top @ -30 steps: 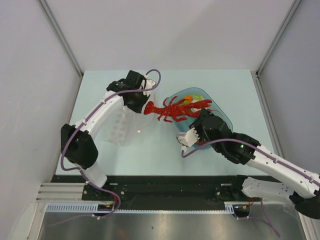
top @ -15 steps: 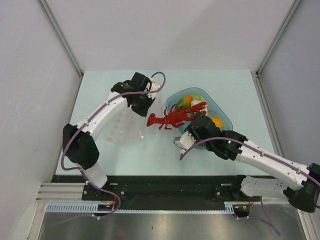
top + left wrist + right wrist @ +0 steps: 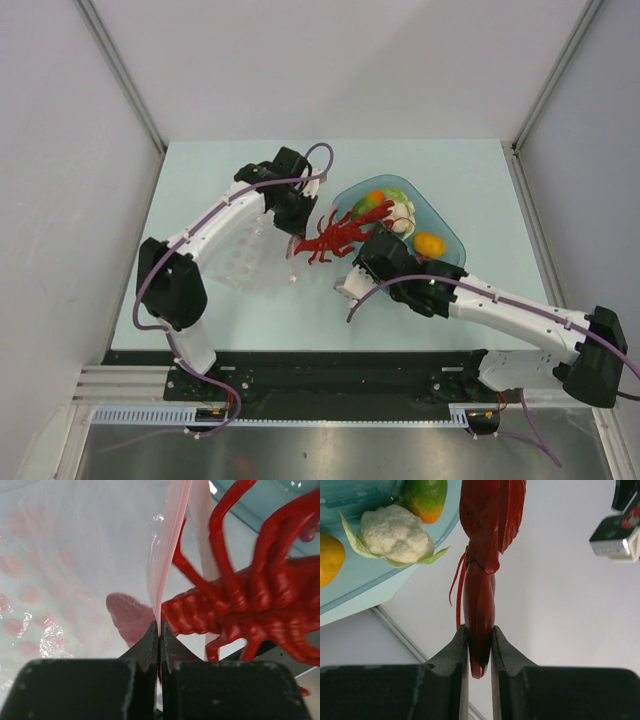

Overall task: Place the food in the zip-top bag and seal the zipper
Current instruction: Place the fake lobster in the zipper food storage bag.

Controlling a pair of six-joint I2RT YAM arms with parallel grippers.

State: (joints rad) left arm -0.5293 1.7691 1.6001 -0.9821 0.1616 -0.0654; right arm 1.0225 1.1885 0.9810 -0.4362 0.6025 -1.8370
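My right gripper is shut on one end of the red lobster and holds it in the air between the bowl and the bag; the right wrist view shows the lobster pinched between my fingers. My left gripper is shut on the pink strip at the mouth of the dotted zip-top bag and holds it up. In the left wrist view the lobster is right at the bag's mouth, with its tail end behind the plastic. The slider is not visible.
The translucent blue bowl stands right of the lobster. It holds a green-orange piece, a white cauliflower and an orange fruit. These also show in the right wrist view. White walls enclose the table.
My right gripper has carried the lobster left, from over the bowl to the bag's mouth. My left gripper has shifted right with the bag's edge.
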